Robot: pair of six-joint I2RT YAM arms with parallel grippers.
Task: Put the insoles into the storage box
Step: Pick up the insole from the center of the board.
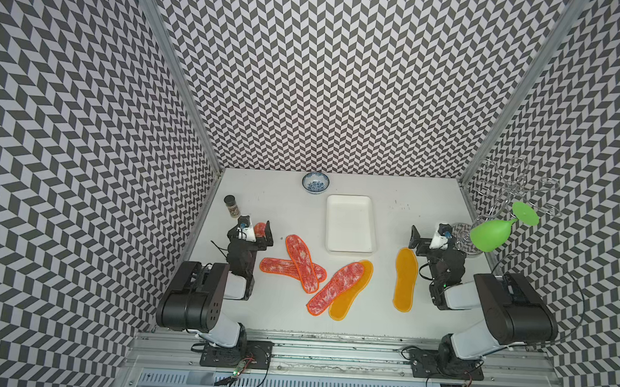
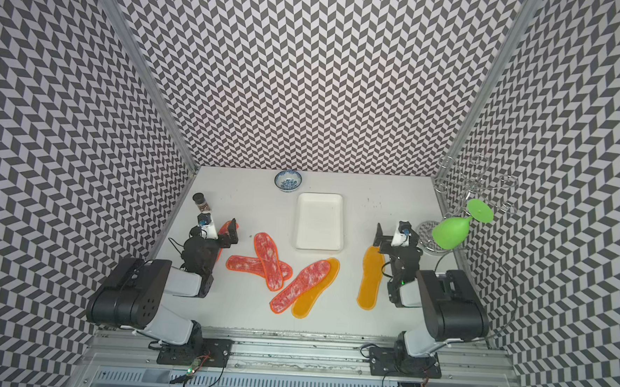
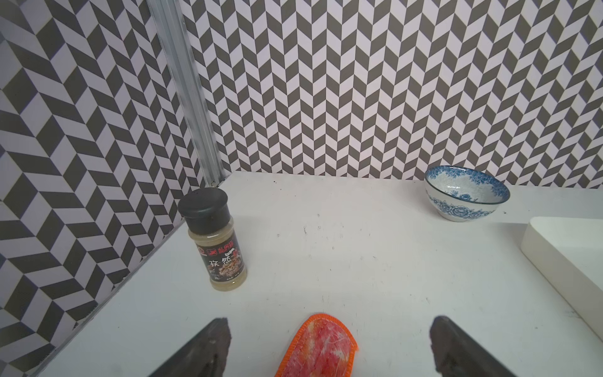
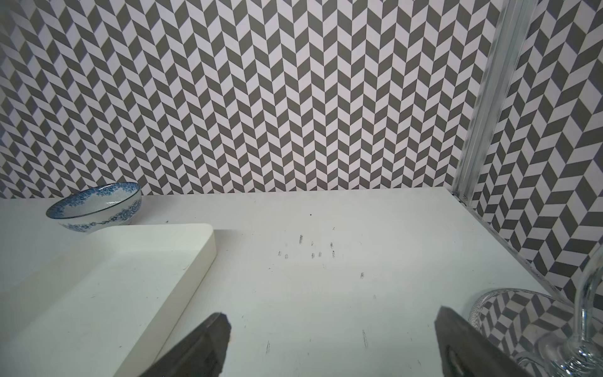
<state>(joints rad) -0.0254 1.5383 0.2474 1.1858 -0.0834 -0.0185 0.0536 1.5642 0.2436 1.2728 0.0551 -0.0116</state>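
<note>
Both hands wide, empty: left hand point(image 3: 329, 326) straddles the toe of a mottled red-and-white, orange-edged insole point(image 3: 318, 349), looks staged for first pick; its rest hides under the arm. Shallow white plastic storage tray point(image 1: 350, 224) sits empty between hands, beside right hand point(image 4: 331, 321). Five more insoles point(image 1: 406, 279) lie on the desk point(image 1: 375, 314) toward the near edge; two overlaps mask lower ones.

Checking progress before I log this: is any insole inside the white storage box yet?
No, the storage box is bare inside, and the insoles lie on the table.
</note>
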